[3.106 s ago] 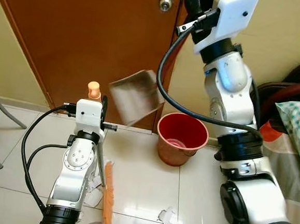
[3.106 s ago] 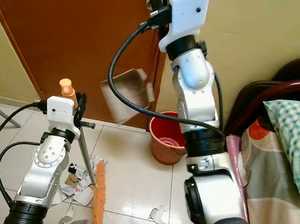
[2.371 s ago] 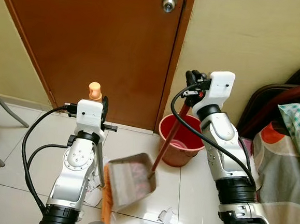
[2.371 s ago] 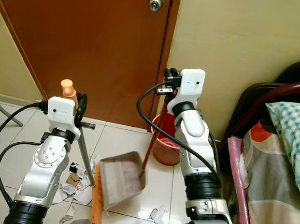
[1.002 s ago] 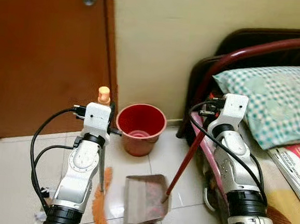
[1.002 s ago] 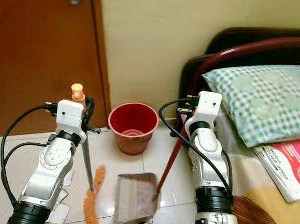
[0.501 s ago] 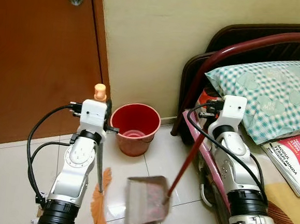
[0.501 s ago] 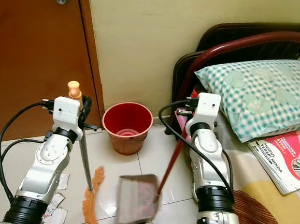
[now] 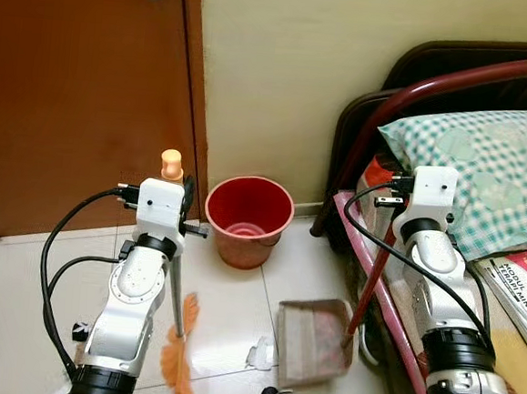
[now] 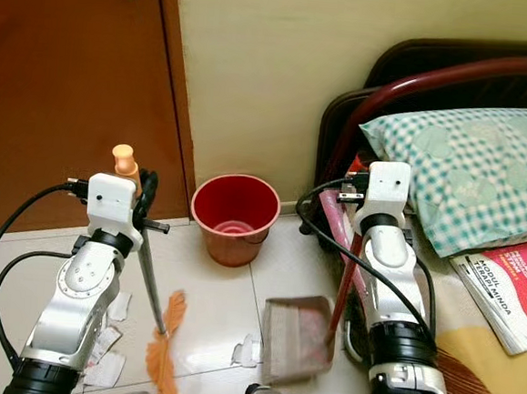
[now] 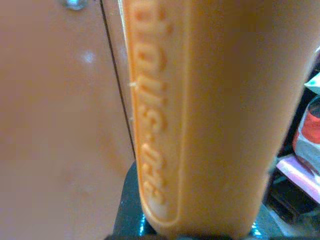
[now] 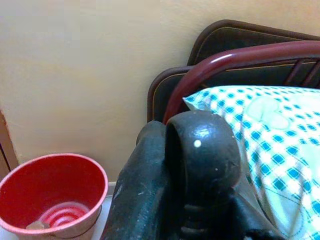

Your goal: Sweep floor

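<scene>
The floor (image 9: 20,269) is made of shiny white tiles. A red bucket (image 9: 247,219) stands on it by the wall. A grey dustpan (image 9: 311,340) is held low over the tiles beside the bed. The orange broom head (image 9: 179,355) touches the floor. Scraps of paper (image 10: 106,340) lie near it, and one more scrap (image 9: 260,353) lies just beside the dustpan.

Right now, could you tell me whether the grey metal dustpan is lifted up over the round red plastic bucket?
No, the grey metal dustpan sits low at the tiled floor, apart from the round red plastic bucket by the wall.
</scene>
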### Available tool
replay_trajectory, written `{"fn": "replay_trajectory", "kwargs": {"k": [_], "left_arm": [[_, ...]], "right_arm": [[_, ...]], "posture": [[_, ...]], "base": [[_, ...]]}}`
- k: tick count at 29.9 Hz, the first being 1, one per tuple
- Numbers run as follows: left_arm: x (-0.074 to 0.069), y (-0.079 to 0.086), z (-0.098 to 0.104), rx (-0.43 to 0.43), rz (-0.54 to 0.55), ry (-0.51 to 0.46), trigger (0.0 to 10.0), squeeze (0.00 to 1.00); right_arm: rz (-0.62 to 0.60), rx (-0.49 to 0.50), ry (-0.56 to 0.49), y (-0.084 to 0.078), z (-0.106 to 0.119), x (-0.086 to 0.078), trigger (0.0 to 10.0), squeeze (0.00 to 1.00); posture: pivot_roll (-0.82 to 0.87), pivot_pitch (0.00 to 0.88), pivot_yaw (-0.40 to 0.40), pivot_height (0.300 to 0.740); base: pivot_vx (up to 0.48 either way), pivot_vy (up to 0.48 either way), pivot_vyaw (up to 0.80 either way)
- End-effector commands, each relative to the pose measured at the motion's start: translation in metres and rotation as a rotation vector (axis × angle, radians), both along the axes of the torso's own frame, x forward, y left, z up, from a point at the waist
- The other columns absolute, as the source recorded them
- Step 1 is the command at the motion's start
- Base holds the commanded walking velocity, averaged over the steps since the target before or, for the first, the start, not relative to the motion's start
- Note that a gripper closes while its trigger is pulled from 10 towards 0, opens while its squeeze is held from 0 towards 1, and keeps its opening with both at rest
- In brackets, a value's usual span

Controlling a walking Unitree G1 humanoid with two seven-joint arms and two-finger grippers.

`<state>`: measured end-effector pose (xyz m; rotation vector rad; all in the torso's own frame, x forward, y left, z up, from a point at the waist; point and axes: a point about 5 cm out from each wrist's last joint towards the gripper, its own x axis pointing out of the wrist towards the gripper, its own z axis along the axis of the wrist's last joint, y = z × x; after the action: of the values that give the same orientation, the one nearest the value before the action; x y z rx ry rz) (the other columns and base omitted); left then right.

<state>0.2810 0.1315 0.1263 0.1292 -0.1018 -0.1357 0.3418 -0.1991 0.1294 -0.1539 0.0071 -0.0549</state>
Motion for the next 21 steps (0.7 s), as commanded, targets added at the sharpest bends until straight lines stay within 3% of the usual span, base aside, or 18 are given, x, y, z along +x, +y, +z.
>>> {"fn": "replay_trajectory", "kwargs": {"k": [1,9,10,11,16,21], "left_arm": [[-0.003,-0.001,-0.008,0.009,-0.006,0.051,10.0,0.00],[-0.010,0.004,0.001,0.008,0.029,0.036,10.0,0.00],[-0.015,0.008,-0.002,0.014,0.043,0.050,10.0,0.00],[-0.015,0.008,-0.002,0.014,0.043,0.050,10.0,0.00],[-0.021,0.010,-0.003,0.017,0.055,0.065,10.0,0.00],[-0.020,0.010,0.000,0.020,0.058,0.063,10.0,0.00]], "right_arm": [[0.004,-0.064,-0.017,0.002,0.003,0.003,10.0,0.00],[0.097,-0.228,-0.055,0.033,-0.001,0.001,10.0,0.00],[0.115,-0.228,-0.069,0.046,-0.002,0.001,10.0,0.00],[0.115,-0.228,-0.069,0.046,-0.002,0.001,10.0,0.00],[0.175,-0.166,-0.109,0.081,-0.001,-0.001,10.0,0.00],[0.222,-0.090,-0.135,0.098,0.002,-0.003,10.0,0.00]], "posture": [[0.04,0.180,-0.016,0.740],[0.08,0.223,-0.030,0.740],[0.08,0.231,-0.032,0.740],[0.08,0.231,-0.032,0.740],[0.10,0.242,-0.033,0.740],[0.10,0.243,-0.033,0.740]], "base": [[0.000,0.000,0.00],[0.000,0.000,0.00],[0.000,0.000,0.00],[0.000,0.000,0.00],[0.000,0.000,0.00],[0.000,0.000,0.00]]}}
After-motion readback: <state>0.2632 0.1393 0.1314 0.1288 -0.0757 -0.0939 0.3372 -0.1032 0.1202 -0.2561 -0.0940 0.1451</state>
